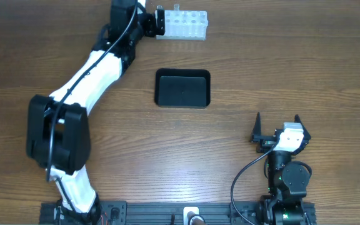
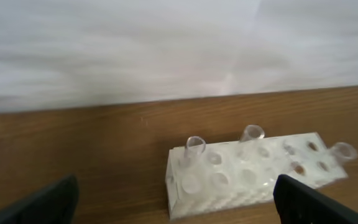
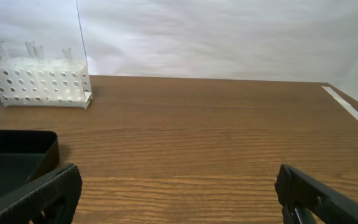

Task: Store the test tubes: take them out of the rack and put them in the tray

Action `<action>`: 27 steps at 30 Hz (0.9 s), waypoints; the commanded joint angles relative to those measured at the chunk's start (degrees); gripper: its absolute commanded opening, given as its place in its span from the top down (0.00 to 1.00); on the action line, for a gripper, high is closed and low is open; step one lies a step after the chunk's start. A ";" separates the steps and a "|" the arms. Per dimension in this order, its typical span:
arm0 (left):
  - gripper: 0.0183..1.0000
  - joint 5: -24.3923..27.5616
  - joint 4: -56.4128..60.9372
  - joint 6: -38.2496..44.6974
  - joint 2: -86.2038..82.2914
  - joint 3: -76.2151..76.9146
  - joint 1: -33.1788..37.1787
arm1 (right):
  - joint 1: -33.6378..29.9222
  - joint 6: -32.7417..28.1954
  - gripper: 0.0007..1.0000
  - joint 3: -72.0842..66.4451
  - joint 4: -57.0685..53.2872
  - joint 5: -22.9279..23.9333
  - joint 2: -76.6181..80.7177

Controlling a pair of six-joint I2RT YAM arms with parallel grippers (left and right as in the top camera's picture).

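A white test tube rack (image 1: 181,25) stands at the far edge of the table, with clear test tubes (image 2: 194,149) upright in its holes. Nearer the middle lies the black tray (image 1: 182,88), with nothing in it. My left gripper (image 1: 159,22) is at the rack's left end, open; its fingers (image 2: 48,202) stand wide apart but not around the rack (image 2: 253,175) and hold nothing. My right gripper (image 1: 276,129) hovers open near its base, far from the rack (image 3: 42,84) and the tray (image 3: 14,155).
Bare wooden tabletop (image 1: 292,62) spreads to the right of the tray and rack. A white wall (image 3: 216,37) rises just behind the rack. The left arm (image 1: 89,72) stretches diagonally across the table's left half.
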 commanded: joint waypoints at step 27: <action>0.14 -9.38 -6.60 -5.68 16.83 18.62 -2.49 | -0.35 0.15 0.01 -0.33 -0.24 -0.28 -0.57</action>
